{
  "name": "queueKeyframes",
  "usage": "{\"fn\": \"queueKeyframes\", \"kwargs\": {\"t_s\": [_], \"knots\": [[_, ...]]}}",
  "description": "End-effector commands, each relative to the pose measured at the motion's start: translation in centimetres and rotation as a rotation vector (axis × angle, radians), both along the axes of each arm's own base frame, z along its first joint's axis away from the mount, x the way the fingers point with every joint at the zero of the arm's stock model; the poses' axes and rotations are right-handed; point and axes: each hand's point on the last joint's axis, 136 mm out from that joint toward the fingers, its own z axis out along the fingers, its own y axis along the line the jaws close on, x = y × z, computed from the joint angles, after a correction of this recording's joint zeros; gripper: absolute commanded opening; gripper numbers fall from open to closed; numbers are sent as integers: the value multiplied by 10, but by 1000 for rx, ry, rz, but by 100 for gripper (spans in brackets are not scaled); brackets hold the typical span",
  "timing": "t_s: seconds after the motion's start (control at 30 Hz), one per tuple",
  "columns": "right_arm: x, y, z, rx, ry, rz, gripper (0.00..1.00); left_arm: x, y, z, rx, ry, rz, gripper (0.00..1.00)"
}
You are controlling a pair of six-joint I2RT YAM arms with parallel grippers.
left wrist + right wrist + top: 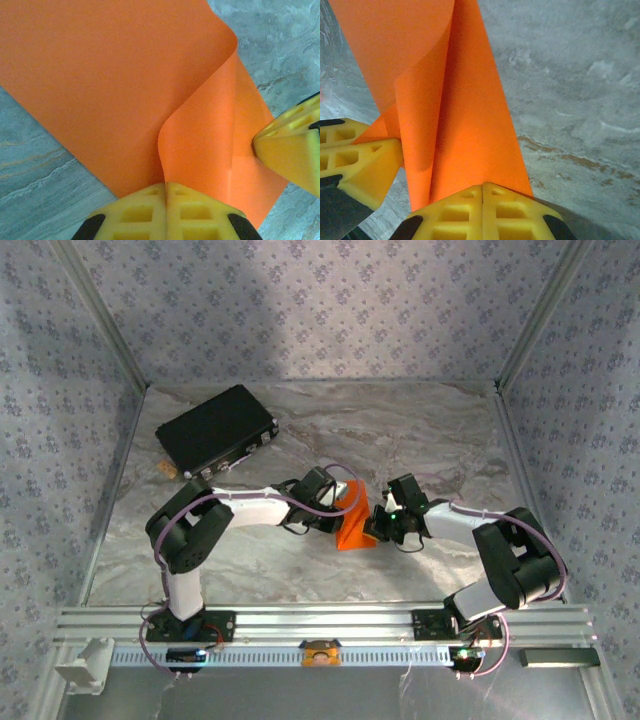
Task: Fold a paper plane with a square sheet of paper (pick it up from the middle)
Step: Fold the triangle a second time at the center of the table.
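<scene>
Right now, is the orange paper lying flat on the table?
No, the orange paper curls up in a fold, pinched by the left gripper.

Your left gripper point(338, 498) and right gripper point(386, 516) crowd each other at the orange paper point(355, 525) mid-table, almost touching. The black case point(217, 430) blocks the far left. You have open table point(430, 430) at far right.

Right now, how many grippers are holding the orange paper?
2. The left gripper pinches the orange paper on its left side; the right gripper pinches its right side.
</scene>
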Motion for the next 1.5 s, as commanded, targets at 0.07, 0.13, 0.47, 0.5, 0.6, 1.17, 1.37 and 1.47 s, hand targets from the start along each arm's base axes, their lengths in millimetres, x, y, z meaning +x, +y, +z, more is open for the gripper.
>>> {"fn": "queueKeyframes", "kwargs": {"t_s": [0.07, 0.13, 0.47, 0.5, 0.6, 1.17, 1.37, 1.47], "knots": [[-5, -8, -5, -48, 15, -2, 0, -1, 1, -3, -2, 6, -23, 1], [-5, -9, -5, -48, 15, -3, 0, -2, 2, -6, 2, 11, -25, 1], [-5, -8, -5, -48, 15, -1, 0, -6, 4, -18, 17, 36, -30, 1], [-5, -8, -4, -47, 15, -2, 0, -6, 5, -19, 21, 41, -28, 0], [-2, -6, 1, -31, -11, 6, 0, -7, 8, -21, 26, 45, -21, 0], [-3, 7, 10, 16, -34, 53, 0, -5, 6, -18, -12, 67, -2, 0], [-9, -7, -8, -68, 26, 28, 0, 1, 3, -3, -28, 29, -2, 0], [-9, -8, -8, -71, 25, 26, 0, 4, 3, 4, -25, 8, -8, 0]]}}
